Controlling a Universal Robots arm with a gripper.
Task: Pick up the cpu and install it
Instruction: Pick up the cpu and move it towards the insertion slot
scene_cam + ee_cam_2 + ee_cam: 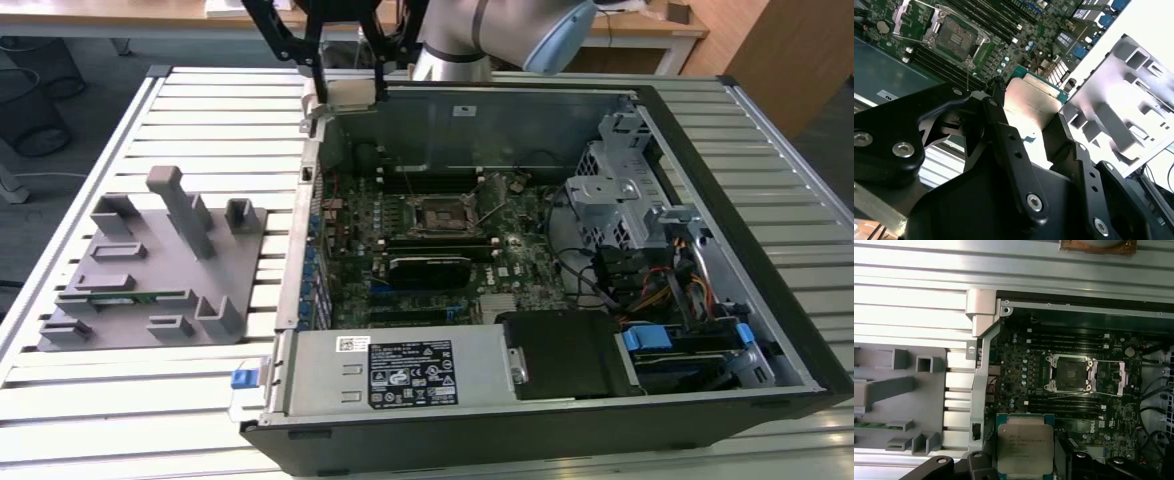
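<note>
The end effector (pixel 347 82) is clamped on the cpu (pixel 1025 442) and holds it in the air above a corner of the open computer case (pixel 534 440). In the exterior view this is at about eleven o'clock from the open socket frame (pixel 441 213). The grey fixture (pixel 154 270) lies on the counter (pixel 127 400), at nine o'clock from the case.

Grey fixture (pixel 147 272) beside open computer case (pixel 534 435), on slatted table (pixel 120 420).

Slatted table (pixel 120 420) bears grey fixture (pixel 147 290); also open computer case (pixel 534 440).
</note>
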